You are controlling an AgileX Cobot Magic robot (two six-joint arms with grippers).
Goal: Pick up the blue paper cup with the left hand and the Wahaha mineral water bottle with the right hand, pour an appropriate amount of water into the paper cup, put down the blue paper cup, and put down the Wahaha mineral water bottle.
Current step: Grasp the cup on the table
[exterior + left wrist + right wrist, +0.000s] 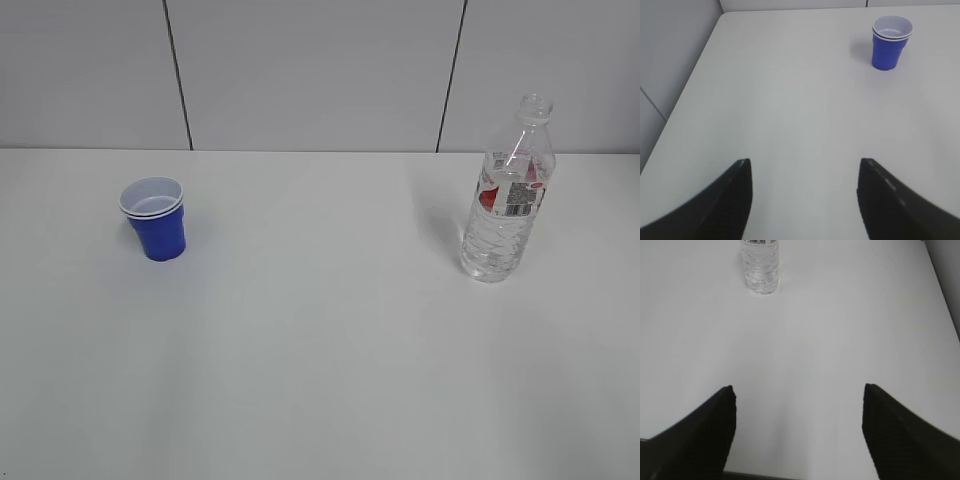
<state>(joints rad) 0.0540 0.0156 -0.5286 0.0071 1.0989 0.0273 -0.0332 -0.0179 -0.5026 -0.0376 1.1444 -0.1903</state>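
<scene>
well apart, upright blue paper cup (154,219) and seemingly part-full bottle (507,192)

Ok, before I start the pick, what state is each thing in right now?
blue paper cup: upright on the table, untouched, looks empty.
Wahaha mineral water bottle: upright, capless, untouched, clear water inside.
left end effector: open, empty, well short of the cup.
right end effector: open, empty, well short of the bottle.

blue paper cup (155,222), red-white-labelled clear bottle (505,200)
</scene>
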